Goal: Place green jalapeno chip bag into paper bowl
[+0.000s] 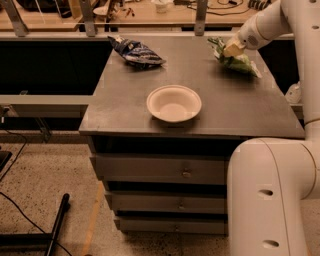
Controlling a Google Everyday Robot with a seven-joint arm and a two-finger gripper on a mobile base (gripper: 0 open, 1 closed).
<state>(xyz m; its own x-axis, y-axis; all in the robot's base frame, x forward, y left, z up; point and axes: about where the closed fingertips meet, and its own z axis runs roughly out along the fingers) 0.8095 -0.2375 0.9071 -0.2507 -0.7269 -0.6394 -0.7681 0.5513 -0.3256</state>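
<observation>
End effector point(231, 50) touching green jalapeno chip bag point(241, 64), far right; paper bowl point(174, 105) apart

You had one camera, set high in front of the grey table point(240, 107), looking down and forward across its top toward the wooden workbench point(150, 15) behind. It sat close to the robot's arm point(270, 200), which filled the lower right foreground. The paper bowl point(174, 103) lay near mid-frame. The gripper point(231, 50) was at upper right, on the green jalapeno chip bag point(239, 62). The drawer fronts point(165, 170) and floor point(45, 185) showed below.
</observation>
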